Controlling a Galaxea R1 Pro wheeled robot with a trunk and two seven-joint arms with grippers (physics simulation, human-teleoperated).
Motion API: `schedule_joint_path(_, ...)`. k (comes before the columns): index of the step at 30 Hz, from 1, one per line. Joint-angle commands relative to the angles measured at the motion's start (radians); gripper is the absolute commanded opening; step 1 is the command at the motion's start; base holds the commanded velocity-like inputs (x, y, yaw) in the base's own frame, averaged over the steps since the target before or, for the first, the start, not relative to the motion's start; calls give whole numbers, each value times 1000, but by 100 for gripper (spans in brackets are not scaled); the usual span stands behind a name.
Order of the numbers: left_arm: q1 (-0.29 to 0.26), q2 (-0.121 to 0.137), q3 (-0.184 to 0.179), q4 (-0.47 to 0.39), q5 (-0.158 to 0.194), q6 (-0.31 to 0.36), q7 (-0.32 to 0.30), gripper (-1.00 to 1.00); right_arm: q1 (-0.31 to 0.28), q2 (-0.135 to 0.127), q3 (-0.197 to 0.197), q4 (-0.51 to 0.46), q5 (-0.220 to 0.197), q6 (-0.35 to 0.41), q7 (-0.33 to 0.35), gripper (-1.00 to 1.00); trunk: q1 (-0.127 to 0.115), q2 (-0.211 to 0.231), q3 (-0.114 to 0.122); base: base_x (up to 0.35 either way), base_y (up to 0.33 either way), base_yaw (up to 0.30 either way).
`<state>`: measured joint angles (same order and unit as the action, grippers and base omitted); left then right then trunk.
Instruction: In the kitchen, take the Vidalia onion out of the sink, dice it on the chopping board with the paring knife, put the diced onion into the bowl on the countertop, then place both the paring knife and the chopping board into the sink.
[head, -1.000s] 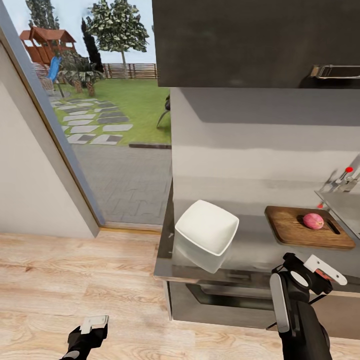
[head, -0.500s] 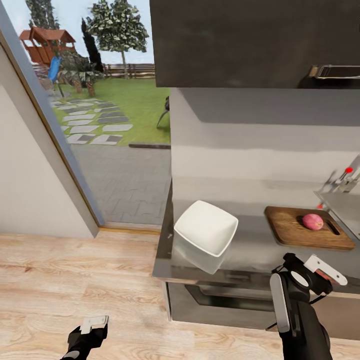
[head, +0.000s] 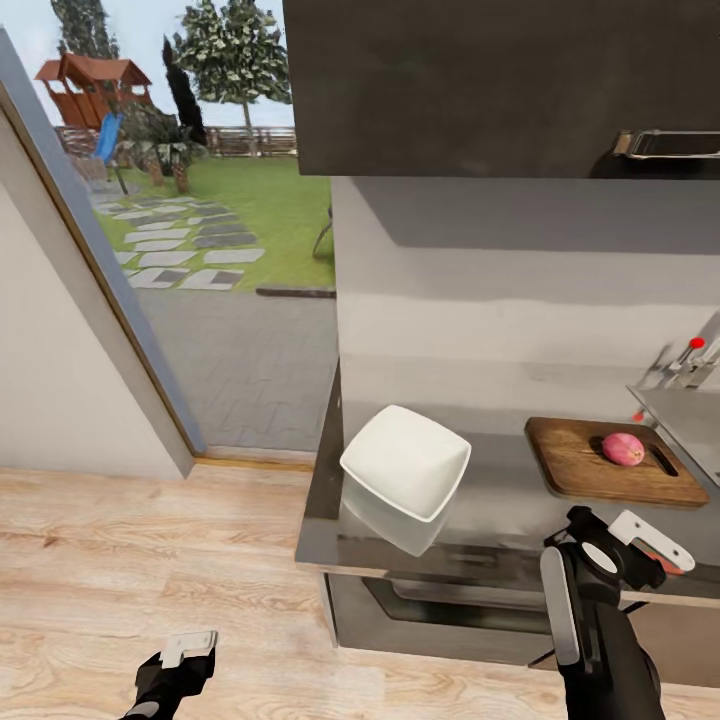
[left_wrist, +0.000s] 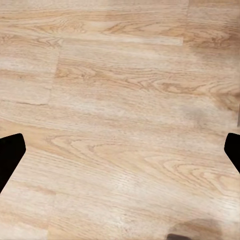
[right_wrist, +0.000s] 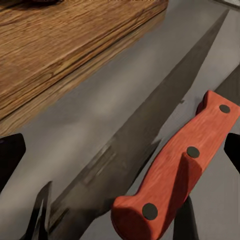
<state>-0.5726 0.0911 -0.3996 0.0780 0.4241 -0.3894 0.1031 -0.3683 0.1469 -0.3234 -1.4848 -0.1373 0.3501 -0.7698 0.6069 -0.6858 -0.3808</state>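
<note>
The pinkish Vidalia onion (head: 623, 449) rests on the dark brown chopping board (head: 580, 460), on the grey countertop (head: 500, 500) right of the white bowl (head: 405, 468). A corner of the sink (head: 690, 420) and its tap show at the right edge. The paring knife (right_wrist: 180, 170), with an orange-red handle and dark blade, lies flat on the counter beside the chopping board (right_wrist: 65, 45). My right gripper (right_wrist: 120, 157) is open just over the knife, its fingers on either side of it. In the head view my right gripper (head: 620, 540) hovers at the counter's front edge. My left gripper (head: 185, 648) hangs open over the wooden floor.
Dark wall cabinets (head: 500, 80) hang above the counter. A glass door (head: 200, 250) at the left looks onto a garden. Dark cabinet fronts (head: 450, 610) sit under the counter. Wooden floor (left_wrist: 120, 100) lies under my left gripper (left_wrist: 120, 152).
The whole head view has shifted a little, so the counter, bowl and board sit slightly further left and lower. Both arms hold the same pose.
</note>
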Motion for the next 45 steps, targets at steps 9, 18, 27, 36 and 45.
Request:
schedule_joint_path(9,-1,-1,-8,3,5,-5,1,100,-1,0,-141,-2,-10,7,3,100,0,-1,-1,0,0,0)
schedule_joint_path(18,-1,-1,-8,3,5,-5,1,100,-1,0,-166,-2,-12,7,6,100,0,-1,-1,0,0,0)
schedule_joint_path(27,-1,-1,-8,3,5,-5,1,100,-1,0,-163,-2,-12,6,6,100,0,-1,-1,0,0,0)
schedule_joint_path(36,-2,-1,-8,3,5,-5,1,100,-1,6,-159,-2,-11,6,6,100,0,-1,-1,0,0,0)
schedule_joint_path(45,-1,-1,-8,3,5,-5,1,100,-1,10,-157,0,-9,6,8,100,0,-1,-1,0,0,0)
